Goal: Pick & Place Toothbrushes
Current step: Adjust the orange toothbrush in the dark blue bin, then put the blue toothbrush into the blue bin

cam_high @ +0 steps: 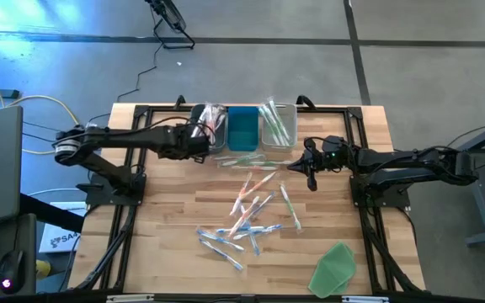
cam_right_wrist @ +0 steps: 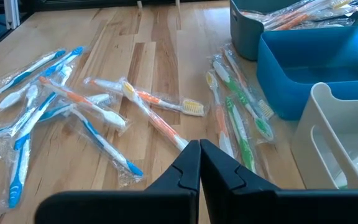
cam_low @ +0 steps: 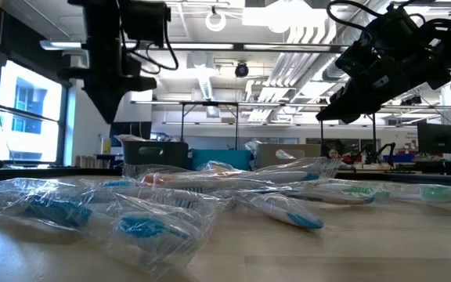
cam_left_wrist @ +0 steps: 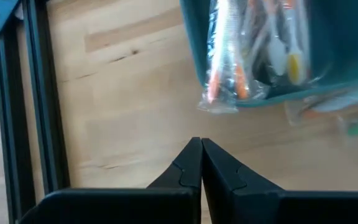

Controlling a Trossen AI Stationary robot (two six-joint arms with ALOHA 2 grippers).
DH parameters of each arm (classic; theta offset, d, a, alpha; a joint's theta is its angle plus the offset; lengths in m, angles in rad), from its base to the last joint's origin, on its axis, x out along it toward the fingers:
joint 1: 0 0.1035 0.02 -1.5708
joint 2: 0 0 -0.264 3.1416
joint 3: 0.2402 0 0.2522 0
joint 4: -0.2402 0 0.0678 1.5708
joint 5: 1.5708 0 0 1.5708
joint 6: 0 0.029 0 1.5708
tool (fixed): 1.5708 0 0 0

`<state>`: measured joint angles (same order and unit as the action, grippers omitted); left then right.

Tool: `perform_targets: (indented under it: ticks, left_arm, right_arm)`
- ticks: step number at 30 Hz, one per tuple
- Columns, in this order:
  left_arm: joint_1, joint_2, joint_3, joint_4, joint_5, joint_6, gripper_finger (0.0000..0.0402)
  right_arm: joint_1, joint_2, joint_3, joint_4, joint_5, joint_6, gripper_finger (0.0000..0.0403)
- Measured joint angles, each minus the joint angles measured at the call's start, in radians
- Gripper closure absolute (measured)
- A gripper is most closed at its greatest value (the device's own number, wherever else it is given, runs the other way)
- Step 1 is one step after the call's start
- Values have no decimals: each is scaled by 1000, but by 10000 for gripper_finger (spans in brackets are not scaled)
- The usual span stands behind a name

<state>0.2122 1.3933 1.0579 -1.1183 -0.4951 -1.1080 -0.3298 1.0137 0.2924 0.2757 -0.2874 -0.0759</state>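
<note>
Looking from above, the left gripper (cam_high: 202, 145) is clenched and empty beside the grey bin (cam_high: 212, 126) at the tabletop's (cam_high: 167, 219) far edge; the toothbrushes (cam_high: 247, 219) lie scattered mid-table. The right gripper (cam_high: 308, 168) is also clenched on nothing. At table level, wrapped brushes lie before office ceiling lights (cam_low: 218, 19).

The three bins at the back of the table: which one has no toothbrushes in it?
The blue middle bin. It looks empty inside, while the dark bin beside it holds orange brushes and the pale bin on its other side holds green ones.
</note>
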Motion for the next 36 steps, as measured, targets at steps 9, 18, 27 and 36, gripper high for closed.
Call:
perform_targets:
  ticks: [9,18,27,36]
  left_arm:
    - [73,34,-74,96,70,19,401]
    - [92,34,-85,221,20,83,401]
    - [90,34,-85,323,-50,142,401]
    - [89,34,-85,362,-12,211,401]
  right_arm:
    - [0,0,0,-8,0,0,401]
    - [0,0,0,-10,0,-7,401]
    - [0,0,0,-12,0,-3,401]
    - [0,0,0,-13,0,-1,401]
